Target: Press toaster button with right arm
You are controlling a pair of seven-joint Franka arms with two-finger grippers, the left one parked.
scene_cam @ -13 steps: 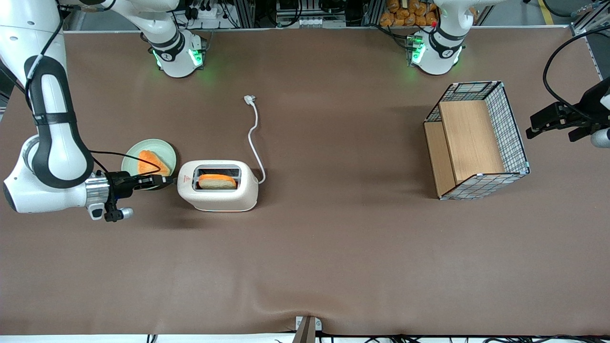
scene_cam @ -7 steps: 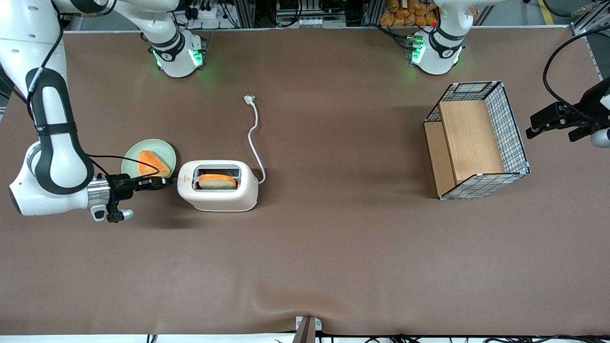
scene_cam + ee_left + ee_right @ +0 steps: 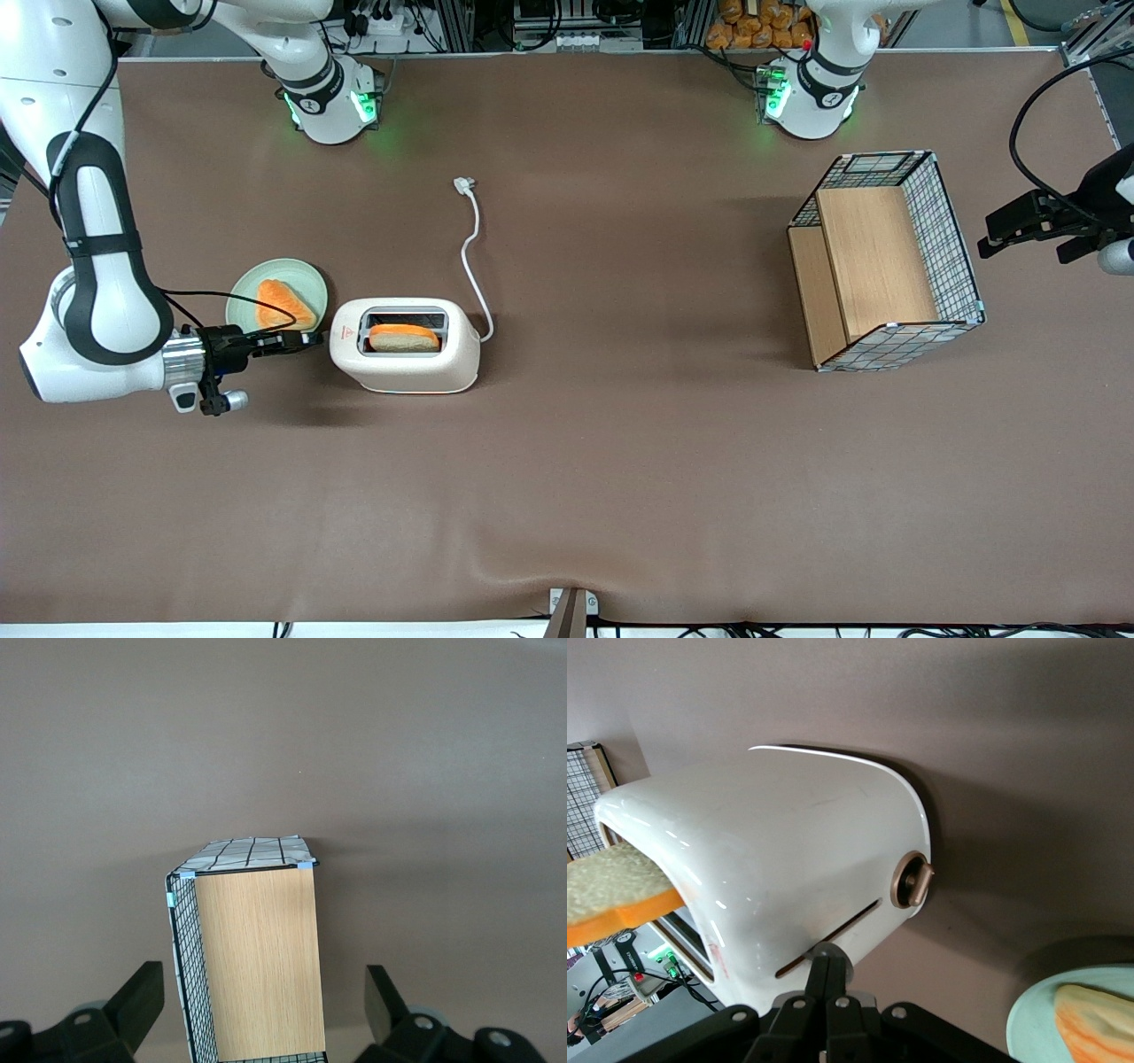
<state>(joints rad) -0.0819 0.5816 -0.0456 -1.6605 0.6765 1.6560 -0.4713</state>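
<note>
Black tool (image 3: 829, 967), pinched together, hides the toaster (image 3: 780, 859) lever.

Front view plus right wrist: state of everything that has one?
toaster: upright, bread slice standing in its slot
toaster button: gripper tips at it
gripper: shut, at the toaster's narrow end
power cord: unplugged, plug lying on the table
plate: holds one orange slice
wire basket: tipped on its side, nothing in it

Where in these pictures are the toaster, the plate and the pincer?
toaster (image 3: 403, 365): front view, its cream side wall.
plate (image 3: 306, 275): front view, bare green rim.
pincer (image 3: 310, 338): front view, shut fingertips at the toaster's narrow end.
</note>
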